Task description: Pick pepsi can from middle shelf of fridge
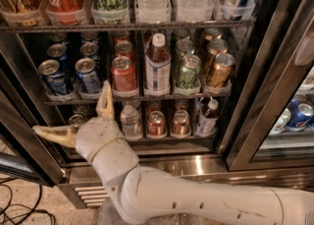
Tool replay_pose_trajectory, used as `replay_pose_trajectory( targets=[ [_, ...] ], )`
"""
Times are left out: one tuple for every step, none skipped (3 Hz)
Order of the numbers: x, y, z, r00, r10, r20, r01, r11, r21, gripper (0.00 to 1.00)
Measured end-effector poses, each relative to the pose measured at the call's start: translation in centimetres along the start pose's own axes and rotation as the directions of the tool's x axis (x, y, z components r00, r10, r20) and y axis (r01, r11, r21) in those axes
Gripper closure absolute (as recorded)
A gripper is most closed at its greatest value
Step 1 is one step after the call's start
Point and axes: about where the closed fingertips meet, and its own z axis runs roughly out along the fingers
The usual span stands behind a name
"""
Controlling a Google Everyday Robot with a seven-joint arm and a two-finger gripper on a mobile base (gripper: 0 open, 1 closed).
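Note:
The fridge stands open in front of me. Several blue pepsi cans stand at the left end of the middle shelf: two in front and more behind them. My gripper is open and empty, below and just in front of the shelf's left end. One finger points up, its tip beside the right front pepsi can. The other finger points left, below the shelf. The white arm reaches in from the bottom right.
On the middle shelf, right of the pepsi cans, stand a red cola can, a white-capped bottle, a green can and a gold can. Bottles and cans fill the shelves above and below. A door frame stands at right. Cables lie on the floor.

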Motion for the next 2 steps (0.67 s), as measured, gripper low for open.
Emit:
replay_pose_trajectory(
  targets=[
    [0.1,3.6,-0.5,0.998,-0.017,-0.060,0.010,0.9939,-0.110,0.16],
    [1.2,5.4,-0.7,0.987,-0.049,-0.152,0.019,0.9811,-0.193,0.17]
  ],
)
